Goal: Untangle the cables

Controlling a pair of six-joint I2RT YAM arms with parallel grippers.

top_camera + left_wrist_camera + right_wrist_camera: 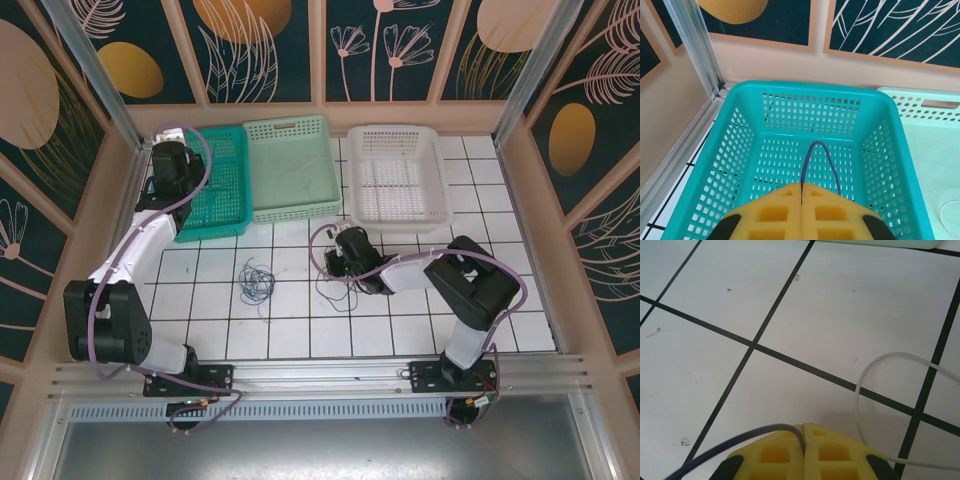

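Observation:
My left gripper (186, 170) (802, 186) hangs over the teal basket (228, 190) (810, 86), shut on a thin dark-purple cable (812, 150) that loops up from between its yellow pads (780, 210) and runs down the right side. Low over the tiled floor, my right gripper (338, 258) (804, 427) is shut on a thin dark grey cable (740, 437) that trails off to the left. A pale white cable (860, 390) curves on the tile just right of it, loose. A small blue and dark cable tangle (255, 282) lies on the floor between the arms. Thin dark loops (338, 292) trail below the right gripper.
A pale green basket (292, 205) (930, 95) stands right of the teal one, with a thin pale wire (946, 215) on its floor. A white basket (398, 215) stands at the back right. Wooden walls enclose the floor on three sides.

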